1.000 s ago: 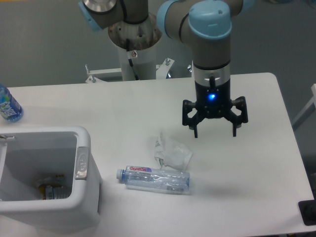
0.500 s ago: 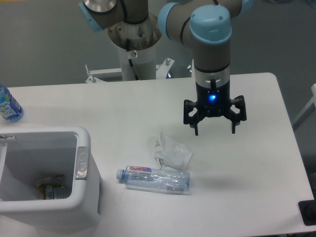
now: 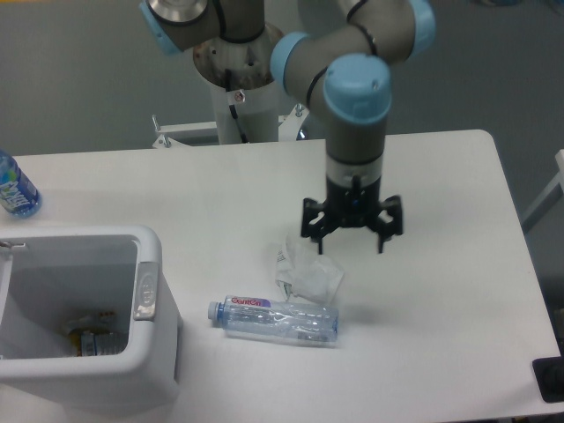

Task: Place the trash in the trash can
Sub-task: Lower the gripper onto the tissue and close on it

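Gripper (image 3: 351, 242), fingers spread apart and empty, hangs as I read it just right of and behind the wrapper (image 3: 306, 271), nearer it than the bottle (image 3: 275, 319).

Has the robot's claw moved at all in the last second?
Yes. The gripper shifted left, toward the crumpled wrapper, which lies unmoved on the table.

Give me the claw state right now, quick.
Claw: open, empty, hanging just right of the wrapper, touching nothing.
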{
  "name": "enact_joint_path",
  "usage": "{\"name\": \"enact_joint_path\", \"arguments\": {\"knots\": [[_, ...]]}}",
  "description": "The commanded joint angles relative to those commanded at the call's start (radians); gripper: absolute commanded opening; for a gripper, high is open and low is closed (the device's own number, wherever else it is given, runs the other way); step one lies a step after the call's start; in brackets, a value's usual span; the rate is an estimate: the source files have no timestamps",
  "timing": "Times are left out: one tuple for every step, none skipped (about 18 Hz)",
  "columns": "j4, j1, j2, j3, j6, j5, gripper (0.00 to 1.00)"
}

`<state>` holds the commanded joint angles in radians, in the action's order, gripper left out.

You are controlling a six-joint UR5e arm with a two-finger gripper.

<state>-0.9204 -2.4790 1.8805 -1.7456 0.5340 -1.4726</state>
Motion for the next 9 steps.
{"name": "enact_joint_path", "arguments": {"knots": [[0.000,0.011,0.020,-0.002,-0.018,-0.002,1.00],[0.002,0.017,0.043,-0.002,-0.035,-0.005,1.00],[0.006,0.018,0.063,-0.002,-0.037,-0.011,1.00],[0.006,0.018,0.075,0.003,-0.034,-0.011,1.00],[0.008,0.018,0.083,0.003,-0.034,-0.012,1.00],[0.008,0.018,0.091,0.002,-0.034,-0.012,1.00],[0.009,0.018,0.097,0.000,-0.037,-0.012,1.00],[0.009,0.018,0.112,0.001,-0.038,-0.012,1.00],[0.012,0.018,0.123,0.001,-0.040,-0.012,1.00]]}}
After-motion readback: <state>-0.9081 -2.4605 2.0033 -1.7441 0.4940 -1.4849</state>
